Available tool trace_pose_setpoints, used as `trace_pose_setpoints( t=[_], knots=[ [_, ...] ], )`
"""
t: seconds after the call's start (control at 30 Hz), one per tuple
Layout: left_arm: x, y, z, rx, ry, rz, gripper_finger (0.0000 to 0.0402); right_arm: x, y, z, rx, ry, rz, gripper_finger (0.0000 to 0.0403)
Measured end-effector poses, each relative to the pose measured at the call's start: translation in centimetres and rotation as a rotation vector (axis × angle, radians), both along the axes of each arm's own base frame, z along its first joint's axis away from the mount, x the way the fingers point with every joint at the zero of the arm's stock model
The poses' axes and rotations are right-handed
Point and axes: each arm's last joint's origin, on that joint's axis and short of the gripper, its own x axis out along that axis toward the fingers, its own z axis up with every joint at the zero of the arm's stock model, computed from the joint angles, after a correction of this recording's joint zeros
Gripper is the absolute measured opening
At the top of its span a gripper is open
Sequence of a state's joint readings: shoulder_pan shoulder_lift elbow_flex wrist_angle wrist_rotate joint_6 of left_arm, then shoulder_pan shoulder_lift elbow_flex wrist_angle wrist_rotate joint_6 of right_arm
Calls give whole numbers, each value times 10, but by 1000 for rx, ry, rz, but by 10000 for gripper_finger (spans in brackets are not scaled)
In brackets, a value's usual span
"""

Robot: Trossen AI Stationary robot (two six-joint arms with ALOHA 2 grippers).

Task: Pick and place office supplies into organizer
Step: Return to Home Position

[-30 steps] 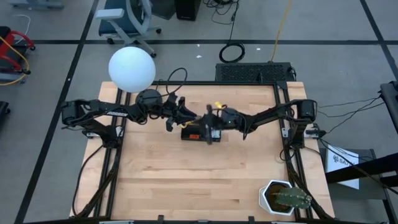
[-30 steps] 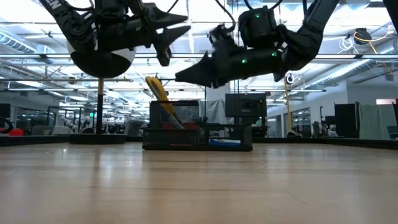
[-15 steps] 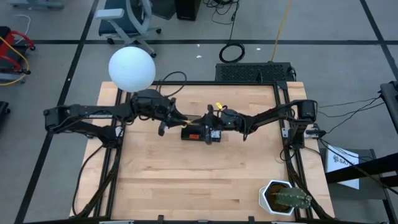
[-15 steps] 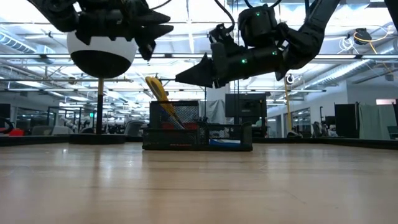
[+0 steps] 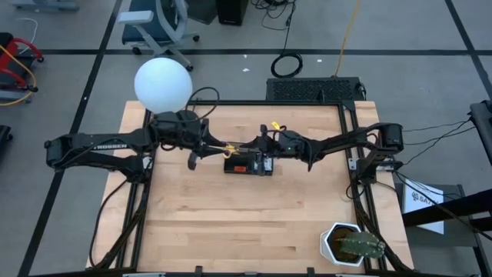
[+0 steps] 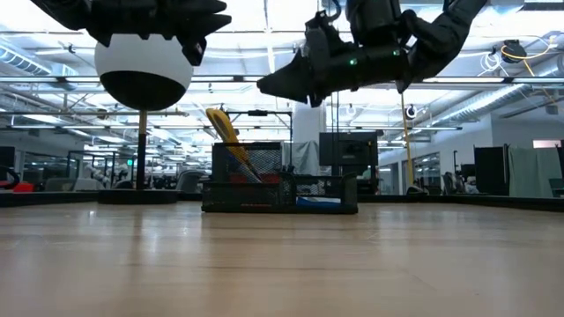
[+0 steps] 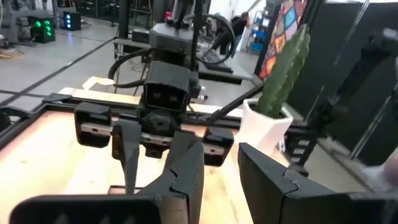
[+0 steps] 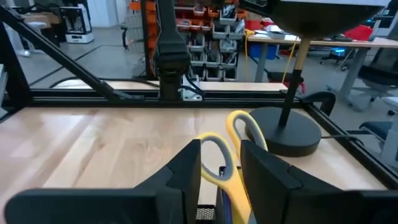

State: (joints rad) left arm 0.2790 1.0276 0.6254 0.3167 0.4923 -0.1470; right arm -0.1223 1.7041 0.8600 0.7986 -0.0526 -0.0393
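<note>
While scissors [image 6: 226, 132] stand in organizer [image 6: 280, 189] — left arm [image 5: 108, 144] reads TROSSEN.

Wooden table [image 5: 231, 223], white globe lamp [image 5: 163, 85] on left, potted cactus [image 5: 352, 245] at right corner

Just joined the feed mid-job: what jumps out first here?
Yellow scissors stand tilted in the organizer at the table's far middle, the right gripper hovering above it, the left gripper high to its left. A white globe lamp stands at the far left corner.
</note>
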Motion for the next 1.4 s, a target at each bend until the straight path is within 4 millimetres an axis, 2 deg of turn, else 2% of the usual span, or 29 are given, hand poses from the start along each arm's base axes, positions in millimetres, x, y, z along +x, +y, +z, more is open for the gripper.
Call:
trace_pose_setpoints(
  t=[0.2, 0.4, 0.63, 0.87, 1.1, 1.27, 1.4],
  knots=[
    [0, 0, 5, -48, -38, 8, 104, -6, 1, 16, -32, -23, 4, 105],
    [0, 1, 6, 19, -66, 16, 104, -20, 2, 48, -42, -103, 2, 105],
    [1, 3, 7, 34, -69, 81, 104, -33, 4, 70, -41, -157, 1, 105],
    [2, -1, 7, -1, -68, 86, 104, -37, 5, 75, 111, -168, -6, 105],
    [5, -23, 14, 80, -151, 39, 104, -37, 7, 71, 172, -121, 73, 105],
    [8, -42, 13, 134, -154, 45, 104, -37, 13, 71, 188, -110, 134, 105],
    [8, -49, 11, 140, -135, 40, 104, -43, 18, 76, 161, -87, 149, 105]
  ],
)
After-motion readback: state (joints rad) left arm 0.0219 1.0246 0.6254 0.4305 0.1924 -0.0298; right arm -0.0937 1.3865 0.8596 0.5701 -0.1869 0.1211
